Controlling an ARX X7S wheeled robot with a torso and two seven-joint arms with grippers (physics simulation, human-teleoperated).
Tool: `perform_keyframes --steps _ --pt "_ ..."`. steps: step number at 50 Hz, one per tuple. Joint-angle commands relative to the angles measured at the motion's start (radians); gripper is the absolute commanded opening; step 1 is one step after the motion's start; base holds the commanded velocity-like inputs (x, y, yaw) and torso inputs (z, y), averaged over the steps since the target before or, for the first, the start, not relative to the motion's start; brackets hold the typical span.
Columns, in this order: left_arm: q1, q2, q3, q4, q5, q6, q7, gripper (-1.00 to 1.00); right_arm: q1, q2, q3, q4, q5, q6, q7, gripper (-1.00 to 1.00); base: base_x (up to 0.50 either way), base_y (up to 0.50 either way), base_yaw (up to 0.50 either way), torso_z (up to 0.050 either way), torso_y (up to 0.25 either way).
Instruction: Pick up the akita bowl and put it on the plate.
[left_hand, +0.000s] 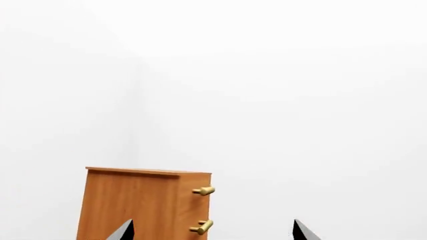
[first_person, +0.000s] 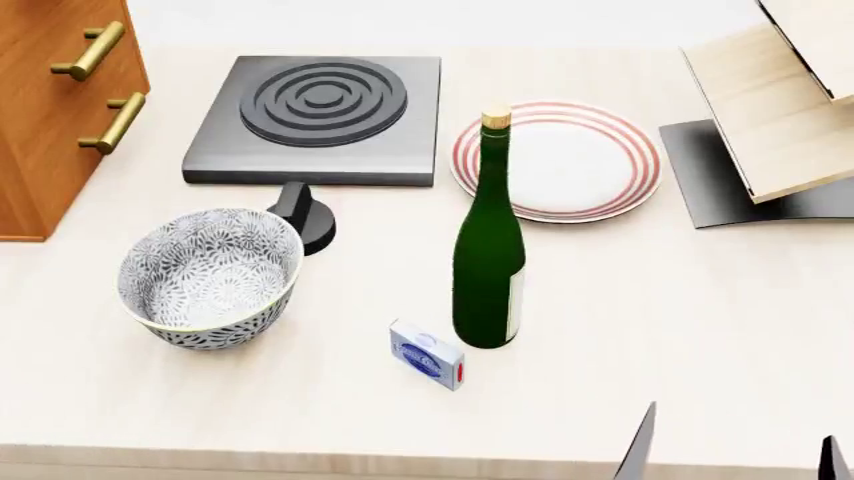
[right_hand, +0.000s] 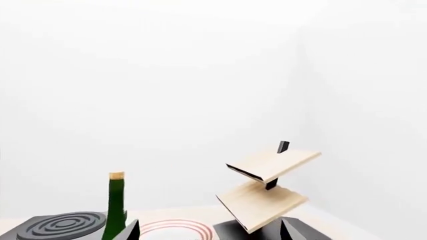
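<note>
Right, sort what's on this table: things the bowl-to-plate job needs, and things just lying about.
Needed:
- akita bowl, front left of the table
- plate, red-ringed, behind the bottle

Lying about:
- burner with its black knob
- green bottle, upright
- small box
- wooden cabinet
- wooden rack
</note>
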Motion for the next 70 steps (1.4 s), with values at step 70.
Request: perform_keyframes --steps 70 --pt "0.006 -0.060 0.049 -0.057 -0.036 0.067 -0.075 1.00 0.010 0.064 -0.111 0.112 0.007 -0.075 0.039 1.00 0.00 -0.17 0.00 0.000 0.000"
